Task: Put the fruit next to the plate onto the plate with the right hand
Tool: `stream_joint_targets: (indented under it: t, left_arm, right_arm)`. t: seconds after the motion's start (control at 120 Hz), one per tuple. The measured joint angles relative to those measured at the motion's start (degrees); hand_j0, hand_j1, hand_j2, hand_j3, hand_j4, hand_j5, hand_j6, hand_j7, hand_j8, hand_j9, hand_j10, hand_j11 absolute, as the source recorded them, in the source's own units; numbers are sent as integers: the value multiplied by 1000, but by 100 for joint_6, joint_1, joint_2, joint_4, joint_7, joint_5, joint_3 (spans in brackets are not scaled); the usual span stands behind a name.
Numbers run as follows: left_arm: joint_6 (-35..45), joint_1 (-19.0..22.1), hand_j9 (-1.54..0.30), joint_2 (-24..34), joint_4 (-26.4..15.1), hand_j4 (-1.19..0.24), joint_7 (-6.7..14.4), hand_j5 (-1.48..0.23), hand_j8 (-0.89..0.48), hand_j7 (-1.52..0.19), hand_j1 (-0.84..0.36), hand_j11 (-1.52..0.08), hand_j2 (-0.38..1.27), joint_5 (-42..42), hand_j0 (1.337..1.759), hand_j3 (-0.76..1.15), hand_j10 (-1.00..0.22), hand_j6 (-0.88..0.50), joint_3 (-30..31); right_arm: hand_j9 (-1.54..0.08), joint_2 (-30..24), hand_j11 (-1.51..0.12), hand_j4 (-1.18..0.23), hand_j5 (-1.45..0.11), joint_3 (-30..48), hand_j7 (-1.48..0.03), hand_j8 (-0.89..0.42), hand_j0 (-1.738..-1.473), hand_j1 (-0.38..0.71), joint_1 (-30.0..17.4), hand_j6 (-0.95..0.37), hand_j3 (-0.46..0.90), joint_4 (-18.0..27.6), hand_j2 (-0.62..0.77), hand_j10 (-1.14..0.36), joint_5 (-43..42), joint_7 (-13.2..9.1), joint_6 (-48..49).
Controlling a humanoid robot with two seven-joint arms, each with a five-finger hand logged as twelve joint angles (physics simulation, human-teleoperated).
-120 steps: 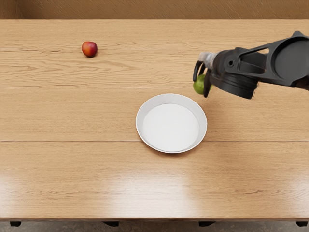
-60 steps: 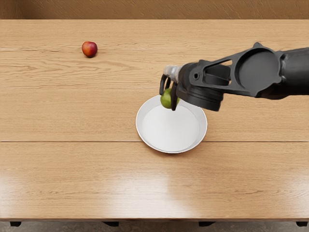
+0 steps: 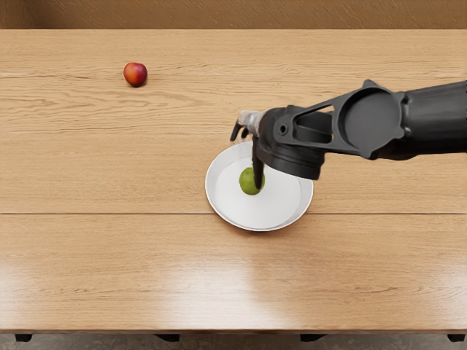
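A green fruit (image 3: 249, 181) lies inside the white plate (image 3: 281, 216), in its left half. My right hand (image 3: 246, 140) hovers just above the plate's far rim, its arm coming in from the right edge. The fingers (image 3: 257, 166) are spread apart and hold nothing; one dark finger hangs down beside the fruit's right side. The left arm does not show.
A red apple (image 3: 135, 74) rests far off at the table's back left. The wooden table (image 3: 109, 240) runs across the whole view, with its front edge near the bottom.
The right hand carried the green fruit leftward from beside the plate to over it, then opened. The fruit dropped out of the fingers and now lies on the plate.
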Motion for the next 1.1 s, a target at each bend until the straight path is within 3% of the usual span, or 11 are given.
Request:
stream_joint_targets:
  t: [0.15, 0.3, 0.45, 0.575, 0.717, 0.825, 1.1]
  left_arm:
    - [0, 2, -21, 0, 0, -16, 0, -21, -17, -21, 330, -21, 3, 0, 1658, 0, -16, -17, 0]
    - [0, 0, -21, 0, 1, -17, 0, -21, -17, -21, 330, -21, 3, 0, 1658, 0, -16, -17, 0]
    - [0, 0, -21, 0, 1, -17, 0, -21, -17, -21, 330, -21, 3, 0, 1658, 0, -16, -17, -2]
    - [0, 1, -21, 0, 1, -17, 0, -21, -17, -21, 330, -21, 3, 0, 1658, 0, -16, -17, -4]
    - [0, -18, -21, 0, 2, -17, 0, -21, -17, -21, 330, -21, 3, 0, 1658, 0, -16, -17, -1]
    - [0, -18, -21, 0, 1, -17, 0, -21, -17, -21, 330, -21, 4, 0, 1658, 0, -16, -17, 0]
    - [0, -24, -21, 0, -4, -17, 0, -21, -17, -21, 330, -21, 4, 0, 1658, 0, -16, -17, -5]
  right_arm:
    - [-227, 20, -229, -157, -231, 203, -213, -68, -1658, -221, -55, -75, 0, -50, 87, -158, 90, -1, 32]
    - [-109, -156, -110, -76, -111, 1527, -102, -33, -1658, -288, -729, -37, 0, -207, 42, -76, 372, -1, 575]
    - [-52, -479, -53, -37, -53, 3839, -49, -16, -1658, -320, -2194, -18, 0, -547, 20, -37, 1016, -1, 2689]
    - [-28, -1045, -29, -20, -29, 4930, -27, -9, -1658, -333, -3063, -10, 0, -761, 11, -20, 2511, -1, 4460]
    - [-14, -1728, -14, -10, -14, 5345, -13, -4, -1658, -341, -3598, -4, 0, -785, 6, -10, 4021, -1, 5092]
    - [-8, -2154, -8, -5, -8, 5445, -8, -2, -1658, -344, -3942, -2, 0, -740, 3, -5, 4717, -1, 5233]
    - [-2, -3676, -2, 0, -2, 5485, -2, 2, -1658, -348, -4727, 2, 0, -608, 1, 0, 5278, -1, 5305]
